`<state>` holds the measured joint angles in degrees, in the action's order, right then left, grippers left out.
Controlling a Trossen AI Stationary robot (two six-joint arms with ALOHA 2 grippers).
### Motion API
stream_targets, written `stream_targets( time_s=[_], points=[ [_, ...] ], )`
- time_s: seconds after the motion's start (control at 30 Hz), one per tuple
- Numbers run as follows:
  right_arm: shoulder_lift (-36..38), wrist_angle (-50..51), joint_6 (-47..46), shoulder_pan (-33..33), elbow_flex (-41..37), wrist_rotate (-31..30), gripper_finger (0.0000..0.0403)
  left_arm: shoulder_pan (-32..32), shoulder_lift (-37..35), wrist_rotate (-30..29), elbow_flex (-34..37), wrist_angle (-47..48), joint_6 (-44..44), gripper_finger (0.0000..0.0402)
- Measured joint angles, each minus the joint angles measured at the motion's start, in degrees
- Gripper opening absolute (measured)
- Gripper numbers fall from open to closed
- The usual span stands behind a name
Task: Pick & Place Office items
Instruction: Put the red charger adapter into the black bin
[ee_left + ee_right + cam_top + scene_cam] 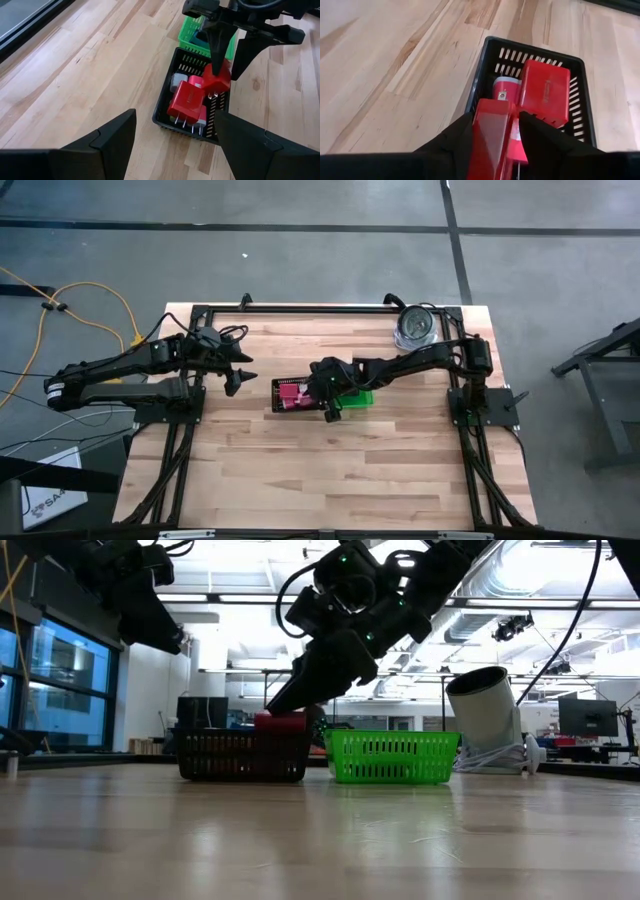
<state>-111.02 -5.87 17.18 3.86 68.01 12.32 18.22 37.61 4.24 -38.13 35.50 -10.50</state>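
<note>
A black mesh tray stands mid-table with a green bin touching its right side. In the tray lie a flat red block, a pink piece and a pale grey piece. My right gripper hangs over the tray's right part, shut on another red block. My left gripper is open, raised left of the tray and pointing toward it. My right gripper pinches the red block between its two fingers, which come at a slant from the right and lie on the block's two opposite long sides. The block sits at about the tray's rim height; whether it rests on the pieces below I cannot tell.
A shiny silver round object sits near the table's far right corner, seen tilted in the low view. Bare wooden table lies in front of the tray and bin toward the near edge. The black frame runs along the far edge.
</note>
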Motion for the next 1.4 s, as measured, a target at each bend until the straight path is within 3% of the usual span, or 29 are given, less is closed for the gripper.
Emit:
stream_targets(
  time_s=[1.4],
  points=[
    [0.57, -2.52, 0.64, -0.78, -0.02, -2.58, 0.0148, -0.02, 0.00, 0.00, 0.00, 0.01, 0.00, 0.0262]
  ],
)
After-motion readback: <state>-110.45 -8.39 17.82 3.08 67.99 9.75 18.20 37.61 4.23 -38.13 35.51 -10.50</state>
